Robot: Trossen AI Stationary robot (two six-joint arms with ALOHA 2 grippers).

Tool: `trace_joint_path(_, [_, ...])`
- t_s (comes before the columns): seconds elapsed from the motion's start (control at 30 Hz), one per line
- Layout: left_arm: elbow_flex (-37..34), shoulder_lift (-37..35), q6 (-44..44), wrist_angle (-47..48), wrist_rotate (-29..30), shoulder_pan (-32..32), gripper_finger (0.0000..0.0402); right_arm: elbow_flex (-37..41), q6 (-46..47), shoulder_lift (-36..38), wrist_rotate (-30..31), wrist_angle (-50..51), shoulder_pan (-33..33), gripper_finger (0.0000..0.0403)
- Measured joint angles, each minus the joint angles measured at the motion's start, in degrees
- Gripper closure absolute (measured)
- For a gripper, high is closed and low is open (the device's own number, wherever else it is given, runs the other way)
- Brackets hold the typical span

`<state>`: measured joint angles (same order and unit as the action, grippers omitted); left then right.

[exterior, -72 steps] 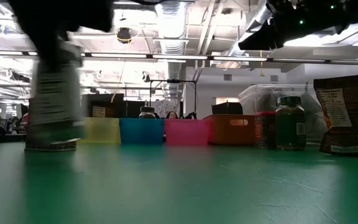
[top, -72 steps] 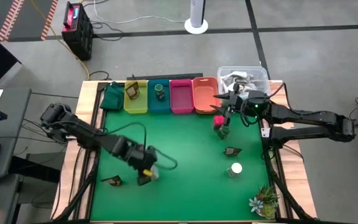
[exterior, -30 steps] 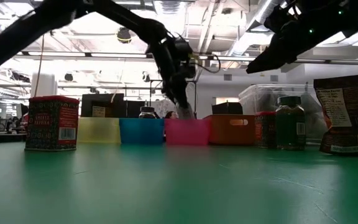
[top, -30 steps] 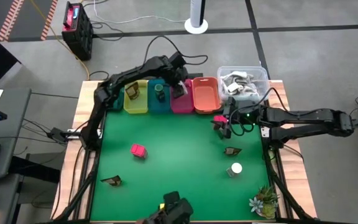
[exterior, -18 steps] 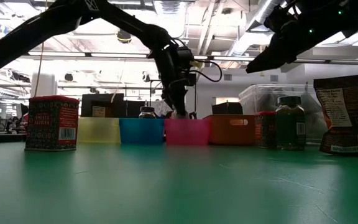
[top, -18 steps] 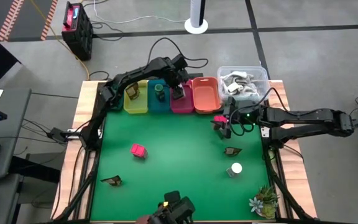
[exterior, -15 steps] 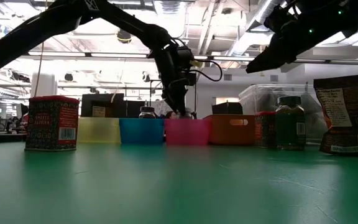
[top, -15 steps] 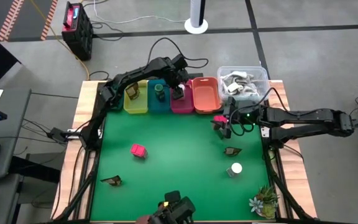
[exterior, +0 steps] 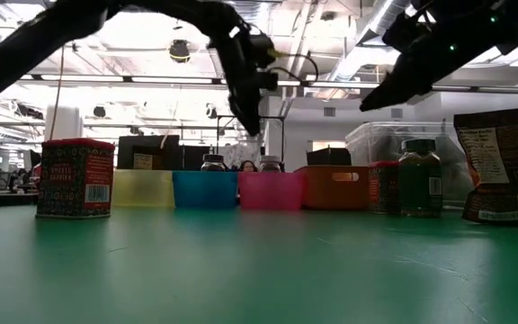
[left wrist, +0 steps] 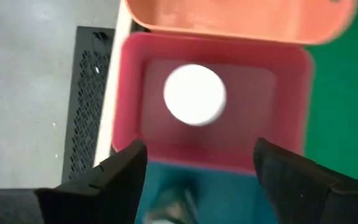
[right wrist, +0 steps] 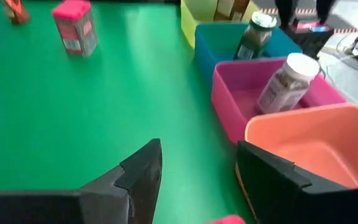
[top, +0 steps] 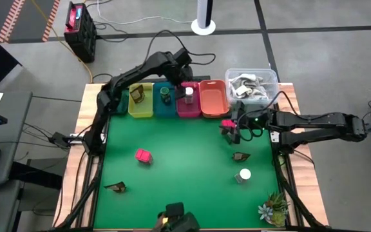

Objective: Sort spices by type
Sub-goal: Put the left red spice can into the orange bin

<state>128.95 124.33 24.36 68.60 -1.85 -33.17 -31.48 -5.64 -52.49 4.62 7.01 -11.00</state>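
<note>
Now left gripper (left wrist: 194, 168) open, clear above pink bin (left wrist: 291, 134) w/ white-capped jar (left wrist: 194, 94).

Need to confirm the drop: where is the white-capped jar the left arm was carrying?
The white-capped jar stands in the pink bin, between the blue bin and the orange bin, with the left gripper open above it.

green table (top: 185, 161) — bins (top: 176, 102), packets (top: 116, 187), jars (top: 243, 175).

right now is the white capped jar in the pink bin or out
In. The white-capped jar stands inside the pink bin, upright; the left gripper's open fingers are above it.
</note>
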Motion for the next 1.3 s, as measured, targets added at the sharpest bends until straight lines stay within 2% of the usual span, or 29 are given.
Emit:
trace_joint_path(0.17, [-1.3, -4.3, -1.9, 5.1, -1.0, 3.4, 0.0121, 0.0, 2.1, 0.2, 1.7, 1.4, 0.0, 0.0168])
trace_joint_path(0.3, [-7.6, -8.3, -2.8, 5.3, -2.4, 7.7, 0.0121, 0.0, 2.8, 0.2, 4.7, 3.5, 0.2, 0.0168])
trace_joint_path(0.5, [-24.3, -18.9, -7.3, 4.9, -2.3, 15.2, 0.0121, 0.0, 3.9, 0.2, 4.9, 3.7, 0.2, 0.0168])
trace_joint_path(0.73, [-43.5, -36.2, -22.5, 1.3, -2.2, 28.0, 0.0121, 0.0, 2.8, 0.1, 5.0, 2.5, 0.0, 0.0168])
trace_joint_path(0.87, [-54.0, -42.9, -30.6, -3.4, -1.1, 37.2, 0.0121, 0.0, 2.6, 0.1, 5.0, -0.1, 0.1, 0.0168])
trace_joint_path(0.97, [-59.9, -44.9, -34.5, -4.2, 3.4, 44.2, 0.0121, 0.0, 2.5, 0.1, 5.0, -1.9, 0.5, 0.0168])
trace_joint_path(1.13, [-63.6, -44.2, -38.7, -3.6, 14.4, 52.1, 0.0121, -1.8, 2.5, 0.0, 4.9, -2.9, 0.6, 0.0168])
trace_joint_path(1.3, [-63.8, -42.6, -41.5, -3.9, 15.1, 53.8, 0.0121, -3.6, 1.7, 0.0, 5.0, -2.8, 1.9, 0.0168])
